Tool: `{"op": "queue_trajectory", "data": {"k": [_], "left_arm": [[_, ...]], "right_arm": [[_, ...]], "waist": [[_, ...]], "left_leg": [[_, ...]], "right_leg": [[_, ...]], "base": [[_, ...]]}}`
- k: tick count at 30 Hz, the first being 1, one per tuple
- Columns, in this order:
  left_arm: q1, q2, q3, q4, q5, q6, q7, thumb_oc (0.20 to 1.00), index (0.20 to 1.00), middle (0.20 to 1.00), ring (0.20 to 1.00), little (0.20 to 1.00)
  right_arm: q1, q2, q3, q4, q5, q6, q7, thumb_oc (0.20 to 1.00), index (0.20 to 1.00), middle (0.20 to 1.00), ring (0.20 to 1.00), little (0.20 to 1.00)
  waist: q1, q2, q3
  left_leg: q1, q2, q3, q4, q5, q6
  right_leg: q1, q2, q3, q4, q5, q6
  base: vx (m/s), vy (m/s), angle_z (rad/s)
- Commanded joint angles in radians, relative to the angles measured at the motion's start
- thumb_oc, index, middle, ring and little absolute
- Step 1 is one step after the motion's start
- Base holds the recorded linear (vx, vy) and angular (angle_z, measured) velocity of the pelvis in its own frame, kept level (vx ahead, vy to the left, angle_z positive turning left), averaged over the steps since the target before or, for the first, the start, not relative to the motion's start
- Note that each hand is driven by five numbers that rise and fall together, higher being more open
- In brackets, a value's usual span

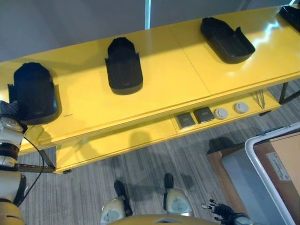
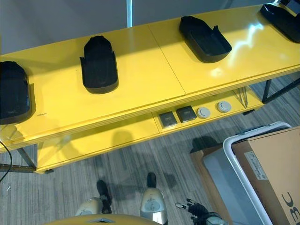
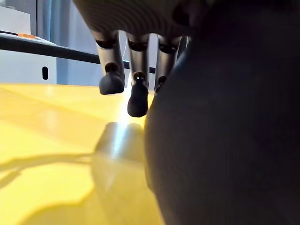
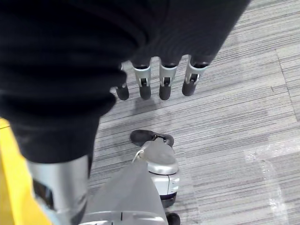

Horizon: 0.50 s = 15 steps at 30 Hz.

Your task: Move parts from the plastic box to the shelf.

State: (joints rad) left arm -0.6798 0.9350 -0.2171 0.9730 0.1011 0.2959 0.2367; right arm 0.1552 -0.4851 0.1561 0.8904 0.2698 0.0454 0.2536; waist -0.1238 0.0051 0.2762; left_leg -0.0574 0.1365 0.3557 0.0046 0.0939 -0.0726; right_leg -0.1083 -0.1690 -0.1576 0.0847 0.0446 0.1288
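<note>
Right hand [image 1: 224,211] hangs low at the robot's right side, above grey striped floor [image 1: 150,168]; in its wrist view the fingers [image 4: 164,79] hang straight and loose, holding nothing.

Left hand [image 3: 133,70] is up at the left end of the yellow shelf [image 1: 168,79]. Its wrist view shows the hand pointing nearly level just over the shelf top, right beside a black part [image 3: 225,131] that bulks large against that camera. Fingers look closed, not curled round the part. Whether the hand touches the part: cannot tell.

Head camera shows that same black part [image 1: 33,91] lying on the shelf's left end, near the front edge. Second black part [image 1: 123,65] sits farther right, mid-shelf, well apart from the first. Third black part [image 1: 227,40], open like a tray, lies to the right again, angled. Fourth dark part [image 2: 283,18] shows at the far right edge of the shelf.

Lower ledge of the shelf carries two dark square items [image 1: 194,117] side by side and two round pale discs [image 1: 231,110] just beside them.

Plastic box [image 1: 262,159], pale-rimmed, stands on the floor at lower right, a cardboard box [image 2: 272,173] inside it. Other contents of the plastic box: cannot tell.
</note>
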Motion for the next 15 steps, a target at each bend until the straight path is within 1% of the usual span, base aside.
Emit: {"op": "queue_trajectory", "data": {"k": [1, 3, 5, 10, 12, 13, 14, 15], "left_arm": [[-0.092, 0.100, -0.021, 0.020, -0.005, -0.003, 0.078, 0.200, 0.200, 0.200, 0.200, 0.200], [-0.122, 0.095, -0.039, 0.023, -0.015, 0.002, 0.084, 0.200, 0.200, 0.200, 0.200, 0.200], [-0.149, 0.087, -0.056, 0.023, -0.019, 0.012, 0.095, 0.200, 0.200, 0.200, 0.200, 0.200], [-0.163, 0.080, -0.063, 0.037, -0.033, 0.010, 0.088, 0.200, 0.200, 0.200, 0.200, 0.200], [-0.162, 0.073, -0.061, 0.034, -0.051, 0.022, 0.092, 0.200, 0.200, 0.200, 0.200, 0.200], [-0.163, 0.068, -0.056, 0.040, -0.055, 0.020, 0.104, 0.834, 0.834, 0.834, 0.834, 0.834], [-0.164, 0.067, -0.057, 0.044, -0.058, 0.019, 0.108, 1.000, 1.000, 1.000, 1.000, 1.000], [-0.166, 0.067, -0.055, 0.046, -0.058, 0.019, 0.107, 1.000, 1.000, 1.000, 1.000, 1.000]], "right_arm": [[0.035, -0.018, 0.033, 0.000, 0.006, -0.016, 0.019, 1.000, 1.000, 1.000, 1.000, 1.000], [0.028, -0.018, 0.042, -0.003, 0.015, -0.026, 0.022, 1.000, 1.000, 1.000, 1.000, 1.000], [0.020, -0.018, 0.059, -0.027, 0.040, -0.020, 0.006, 1.000, 1.000, 1.000, 1.000, 1.000], [0.013, -0.015, 0.066, -0.049, 0.047, -0.008, -0.002, 1.000, 1.000, 1.000, 1.000, 1.000], [0.013, -0.013, 0.063, -0.050, 0.048, -0.005, -0.003, 1.000, 1.000, 1.000, 1.000, 1.000], [0.014, -0.010, 0.065, -0.049, 0.049, -0.008, -0.005, 1.000, 1.000, 1.000, 1.000, 1.000], [0.014, -0.009, 0.066, -0.050, 0.049, -0.008, -0.005, 1.000, 1.000, 1.000, 1.000, 1.000], [0.015, -0.008, 0.066, -0.051, 0.049, -0.007, -0.006, 1.000, 1.000, 1.000, 1.000, 1.000]], "waist": [[-0.011, -0.027, -0.021], [-0.012, -0.030, -0.010], [-0.011, -0.036, 0.002], [-0.012, -0.042, 0.009], [-0.011, -0.044, 0.009], [-0.011, -0.045, 0.009], [-0.011, -0.045, 0.009], [-0.011, -0.045, 0.008]], "left_leg": [[-0.130, 0.078, -0.039, 0.194, -0.084, -0.004], [-0.149, 0.080, -0.044, 0.211, -0.087, -0.002], [-0.168, 0.081, -0.052, 0.225, -0.089, -0.001], [-0.170, 0.083, -0.053, 0.232, -0.091, -0.001], [-0.165, 0.084, -0.052, 0.230, -0.091, -0.001], [-0.164, 0.086, -0.054, 0.228, -0.087, -0.002], [-0.165, 0.086, -0.054, 0.229, -0.087, -0.003], [-0.164, 0.086, -0.054, 0.228, -0.087, -0.003]], "right_leg": [[-0.020, -0.086, 0.038, 0.044, -0.020, 0.068], [-0.035, -0.084, 0.043, 0.056, -0.023, 0.066], [-0.046, -0.083, 0.044, 0.063, -0.023, 0.063], [-0.045, -0.080, 0.043, 0.062, -0.021, 0.061], [-0.040, -0.079, 0.041, 0.059, -0.020, 0.060], [-0.037, -0.077, 0.039, 0.059, -0.021, 0.059], [-0.037, -0.077, 0.039, 0.060, -0.022, 0.059], [-0.036, -0.077, 0.039, 0.060, -0.023, 0.059]], "base": [[-0.06, -0.002, -0.04], [-0.06, -0.014, -0.03], [-0.05, -0.025, -0.02], [0.00, -0.017, -0.03], [0.02, -0.035, -0.01], [0.00, 0.000, 0.00], [0.00, -0.024, 0.03], [0.00, 0.000, 0.00]]}}
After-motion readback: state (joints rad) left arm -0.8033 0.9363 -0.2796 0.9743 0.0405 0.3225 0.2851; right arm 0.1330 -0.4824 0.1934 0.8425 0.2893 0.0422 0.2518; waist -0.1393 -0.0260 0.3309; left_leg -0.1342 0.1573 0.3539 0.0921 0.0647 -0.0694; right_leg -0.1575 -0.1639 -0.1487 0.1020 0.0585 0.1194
